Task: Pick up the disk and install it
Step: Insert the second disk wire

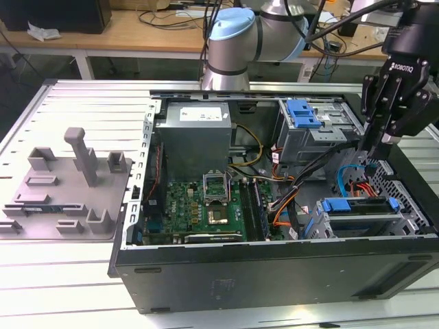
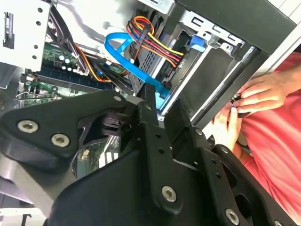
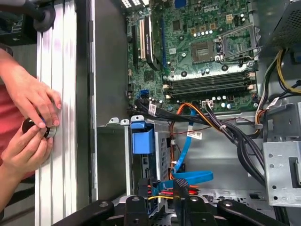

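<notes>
Right now the gripper hangs just above the open computer tower, at the exterior view's right, above the drive bay corner. Its fingers are part open, with nothing between them. The disk sits apart from the gripper, lying flat in the lower drive cage near the case's front wall, its blue carrier frame along the upper edge; whether it is fully seated cannot be told. Just under the fingertips a flat blue data cable loops, beside a red-yellow-orange power lead. A small white tag hangs on that blue cable, its print too small to read. The gripper body carries white lettering in the exterior view. The grey power supply has a white label on top, text not legible. Between it and the near wall lies the green motherboard with a bare CPU socket. A blue latch sits on the upper metal cage. A person's hands rest on the ribbed aluminium table outside the case, holding a small round black object; a red garment shows behind. A grey moulded fixture lies at the exterior view's left.
</notes>
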